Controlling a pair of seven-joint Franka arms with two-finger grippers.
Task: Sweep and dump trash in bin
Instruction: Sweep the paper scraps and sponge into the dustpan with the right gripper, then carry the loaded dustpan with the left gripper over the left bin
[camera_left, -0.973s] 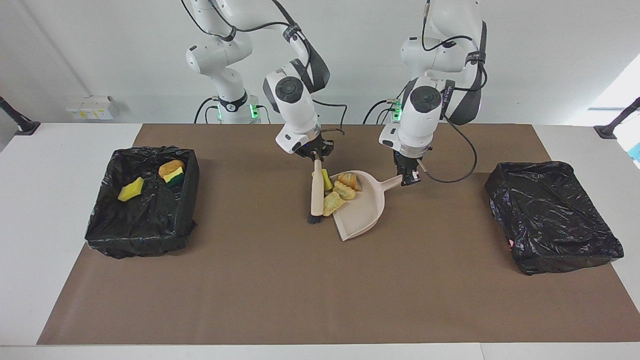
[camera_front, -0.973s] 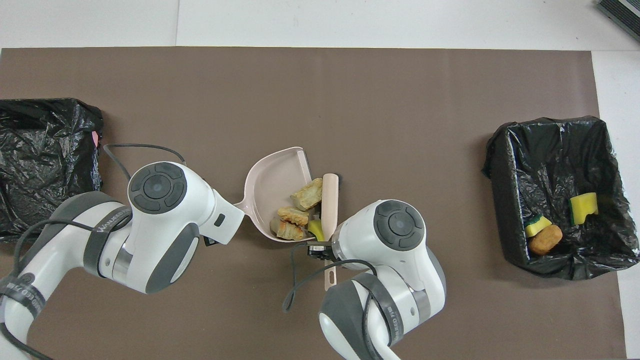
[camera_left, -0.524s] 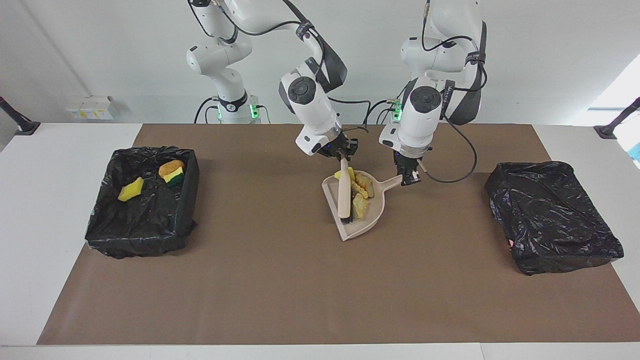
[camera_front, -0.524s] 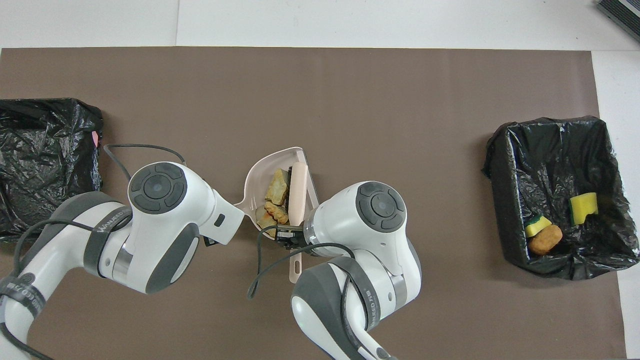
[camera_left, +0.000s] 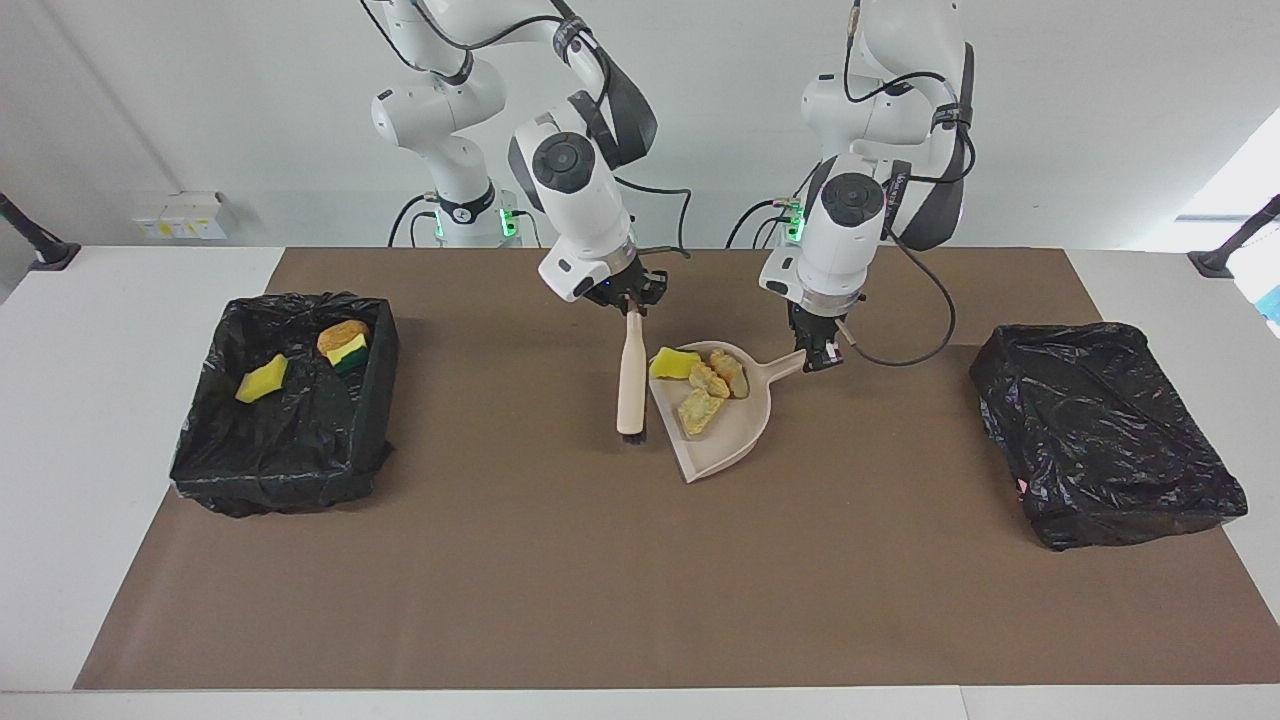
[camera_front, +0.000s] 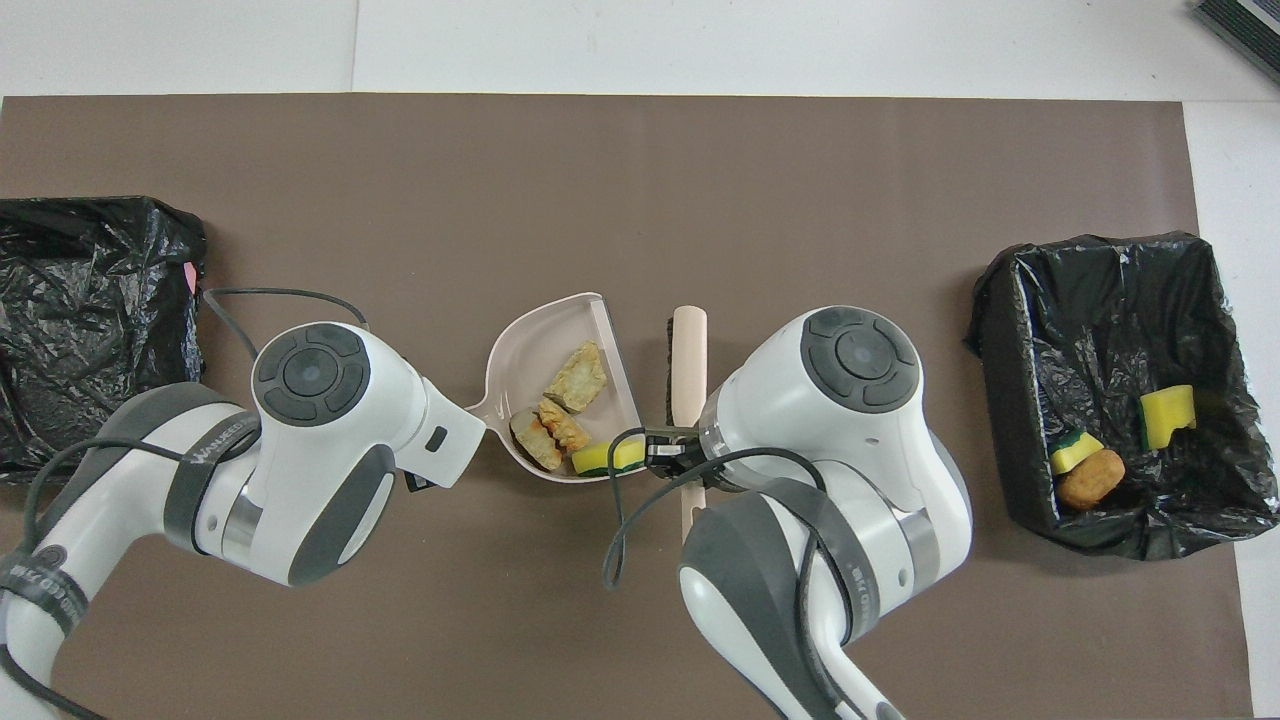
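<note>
Now your right gripper (camera_left: 632, 303) is clamped on the brush (camera_left: 631, 375) beside the dustpan (camera_left: 725, 440); your left gripper (camera_left: 815, 355) grips its handle. Four scraps (camera_left: 703, 381) lie inside.

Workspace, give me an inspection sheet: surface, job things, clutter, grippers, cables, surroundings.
Surface: brown mat on a white table.
Job things: dustpan mid-mat holds three tan foam lumps and a yellow sponge at its rim; the bin at the right arm's end holds two sponges and an orange-brown lump; the other bin shows no trash.
Clutter: nothing seen.
Grippers: right gripper shut on the brush, beside the dustpan; left gripper shut on the dustpan handle.
Cables: black cable loops by the left gripper.
Surroundings: white wall, small box.
</note>
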